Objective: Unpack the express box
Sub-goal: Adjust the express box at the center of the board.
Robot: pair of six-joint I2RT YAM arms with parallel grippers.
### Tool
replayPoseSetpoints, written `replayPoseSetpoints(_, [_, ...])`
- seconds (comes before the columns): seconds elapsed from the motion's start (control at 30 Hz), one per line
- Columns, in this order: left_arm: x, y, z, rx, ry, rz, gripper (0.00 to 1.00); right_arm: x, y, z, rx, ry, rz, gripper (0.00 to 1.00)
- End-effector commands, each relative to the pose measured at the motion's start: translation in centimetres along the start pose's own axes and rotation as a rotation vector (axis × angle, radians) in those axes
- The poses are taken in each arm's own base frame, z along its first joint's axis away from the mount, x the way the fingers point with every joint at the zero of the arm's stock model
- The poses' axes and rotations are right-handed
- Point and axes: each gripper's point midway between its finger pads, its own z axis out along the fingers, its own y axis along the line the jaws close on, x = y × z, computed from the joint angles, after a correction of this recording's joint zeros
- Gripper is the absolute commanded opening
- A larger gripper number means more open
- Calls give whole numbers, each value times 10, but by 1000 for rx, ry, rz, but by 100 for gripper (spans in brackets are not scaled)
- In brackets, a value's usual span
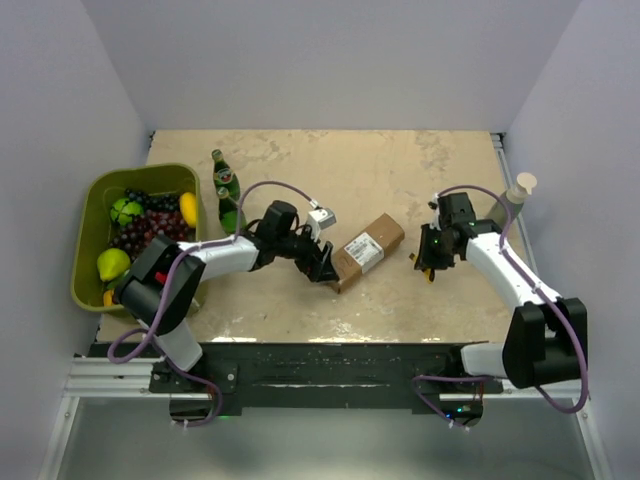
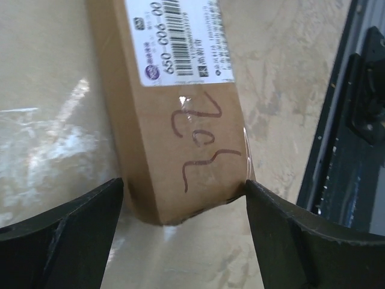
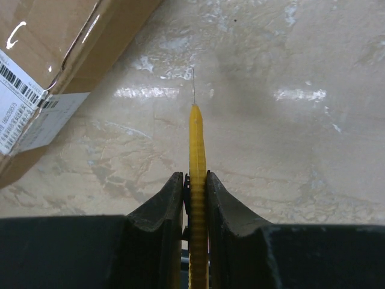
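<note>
Left gripper (image 2: 183,189) spread wide astride express box (image 2: 174,138) end, actual grip cannot be told, right gripper (image 3: 195,180) clamped on yellow utility knife (image 3: 197,129), blade out

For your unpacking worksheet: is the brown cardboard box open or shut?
Shut: the brown cardboard box lies flat, every visible flap closed.

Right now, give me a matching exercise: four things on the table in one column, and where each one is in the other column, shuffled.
1. express box
2. yellow knife
3. green bottles
4. green bin

A. standing upright beside the bin
B. clamped in the right end effector
C. at the left edge of the table, holding fruit
D. its near end inside the open left end effector

Pairs: 1-D, 2-B, 3-A, 4-C.
</note>
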Motion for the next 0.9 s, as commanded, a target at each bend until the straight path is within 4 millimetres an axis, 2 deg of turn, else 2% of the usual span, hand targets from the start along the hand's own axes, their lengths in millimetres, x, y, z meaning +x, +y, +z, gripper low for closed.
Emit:
replayPoseSetpoints(0.0, [-1,-43,1,180,-24,22,86,-13,21,0,-66,-47,-66,0])
replayPoseSetpoints(0.1, [9,-52,-3,211,-26,22,86,-25,28,-1,-76,-68,-75,0])
replayPoseSetpoints(0.17, [9,-57,-8,214,-35,28,86,-35,35,0,-94,-86,-76,0])
replayPoseSetpoints(0.2, [16,-58,-10,216,-27,21,86,-38,40,0,-118,-88,-78,0])
replayPoseSetpoints(0.27, [15,-63,-17,221,-43,37,86,-46,54,0,-157,-110,-80,0])
replayPoseSetpoints(0.3, [21,-65,-18,225,-37,32,86,-47,59,3,-164,-104,-88,0])
replayPoseSetpoints(0.47, [18,-68,-24,222,-64,53,88,-63,89,5,-219,-128,-138,0])
replayPoseSetpoints(0.5, [17,-69,-24,221,-64,62,88,-65,89,10,-209,-119,-142,0])
replayPoseSetpoints(0.57, [13,-68,-27,229,-60,86,88,-76,93,7,-207,-139,-149,0])
replayPoseSetpoints(0.6, [3,-70,-31,235,-71,111,87,-79,91,7,-190,-147,-147,0])
replayPoseSetpoints(0.63, [1,-71,-37,228,-60,110,86,-86,93,4,-190,-163,-150,0])
replayPoseSetpoints(0.67, [-8,-61,-42,176,-76,133,86,-89,94,2,-192,-173,-155,0])
replayPoseSetpoints(0.7, [-26,-56,-47,133,-102,148,87,-93,91,-1,-175,-188,-151,0])
replayPoseSetpoints(0.73, [-35,-50,-53,82,-113,138,89,-102,90,-10,-165,-221,-150,0])
replayPoseSetpoints(0.77, [-47,-33,-57,-9,-138,104,91,-107,78,-17,-141,-234,-129,0])
replayPoseSetpoints(0.8, [-67,-29,-59,-31,-169,108,95,-112,71,-22,-128,-246,-116,0])
replayPoseSetpoints(0.83, [-76,-25,-58,-47,-181,100,97,-118,66,-31,-133,-264,-110,0])
replayPoseSetpoints(0.87, [-86,-17,-56,-87,-191,64,99,-123,50,-41,-122,-278,-74,0])
